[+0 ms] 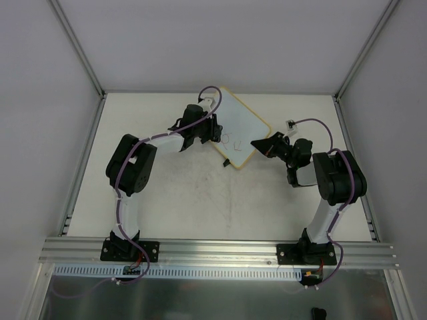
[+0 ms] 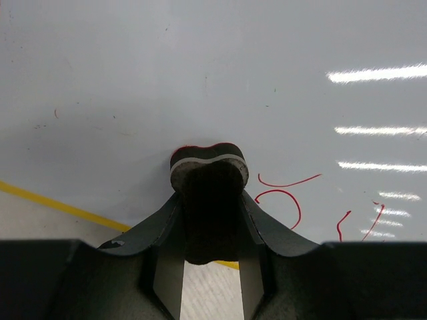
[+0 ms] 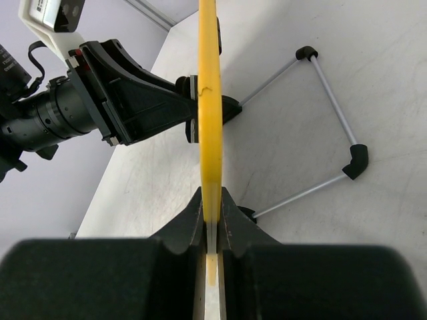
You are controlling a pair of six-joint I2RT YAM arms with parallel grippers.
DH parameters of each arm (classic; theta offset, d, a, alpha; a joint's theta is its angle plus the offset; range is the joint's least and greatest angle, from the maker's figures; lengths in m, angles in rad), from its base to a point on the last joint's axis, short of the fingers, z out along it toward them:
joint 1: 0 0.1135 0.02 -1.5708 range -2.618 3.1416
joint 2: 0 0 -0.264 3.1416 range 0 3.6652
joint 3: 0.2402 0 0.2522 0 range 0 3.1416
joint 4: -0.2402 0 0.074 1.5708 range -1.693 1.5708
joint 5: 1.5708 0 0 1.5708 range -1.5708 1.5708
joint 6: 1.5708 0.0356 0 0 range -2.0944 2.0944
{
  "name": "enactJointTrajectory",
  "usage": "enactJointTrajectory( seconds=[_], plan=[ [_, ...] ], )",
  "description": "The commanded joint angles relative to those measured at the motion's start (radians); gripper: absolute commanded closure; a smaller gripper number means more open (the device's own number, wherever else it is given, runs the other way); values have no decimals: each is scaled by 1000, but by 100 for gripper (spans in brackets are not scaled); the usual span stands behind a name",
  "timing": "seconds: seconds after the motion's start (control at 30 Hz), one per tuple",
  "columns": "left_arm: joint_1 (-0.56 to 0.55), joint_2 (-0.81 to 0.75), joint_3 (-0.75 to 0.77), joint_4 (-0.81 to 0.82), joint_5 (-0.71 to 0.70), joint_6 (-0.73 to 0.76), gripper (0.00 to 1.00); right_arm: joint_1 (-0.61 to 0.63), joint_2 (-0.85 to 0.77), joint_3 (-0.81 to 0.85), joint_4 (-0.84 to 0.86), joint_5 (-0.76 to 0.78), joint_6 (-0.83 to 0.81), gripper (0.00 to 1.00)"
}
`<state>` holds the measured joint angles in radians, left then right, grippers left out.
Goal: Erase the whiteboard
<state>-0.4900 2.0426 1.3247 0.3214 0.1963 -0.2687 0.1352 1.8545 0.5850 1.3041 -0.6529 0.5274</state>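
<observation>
From above: whiteboard (image 1: 245, 123) set cornerwise on the desk (image 1: 180, 200), between the two arms. Against its left edge the left pincer (image 1: 211, 129), fingertips lost under the wrist; cannot tell the grip from here. At its right corner the right pincer (image 1: 256, 144), tips too small to read. Faint marks near the lower corner, illegible. Thin yellow rim all round.

From the left wrist: fills nearly the whole picture, glossy white with lamp glare, cut off on every side but the lower left, with a yellow frame strip there. Shows the left pincer clenched on a black eraser (image 2: 208, 175) pressed to the board, contact face hidden. Red scribbles (image 2: 288, 199) just right of the eraser, a thin red trace along its top edge, small specks elsewhere.

From the right wrist: shows only the board's yellow edge, end-on, white face hidden. Right pincer clamped tight on that edge. Eraser touching the board's left side. Wire stand (image 3: 355, 160) with black corner pieces off the board's right side.
</observation>
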Motion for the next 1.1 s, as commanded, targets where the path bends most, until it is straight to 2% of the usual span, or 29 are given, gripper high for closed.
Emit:
enactJointTrajectory(
  seconds=[0.0,0.3,0.67,1.07],
  plan=[
    [-74,8,-2,93,35,11,100,21,-5,16,227,-53,-35,100],
    [-160,50,5,87,74,-58,100,23,-6,15,227,-54,-35,100],
    [-272,28,-31,99,60,-46,100,21,-5,18,228,-57,-33,100],
    [-395,-7,-136,182,-47,-30,100,21,-5,22,228,-56,-35,100]
  ],
)
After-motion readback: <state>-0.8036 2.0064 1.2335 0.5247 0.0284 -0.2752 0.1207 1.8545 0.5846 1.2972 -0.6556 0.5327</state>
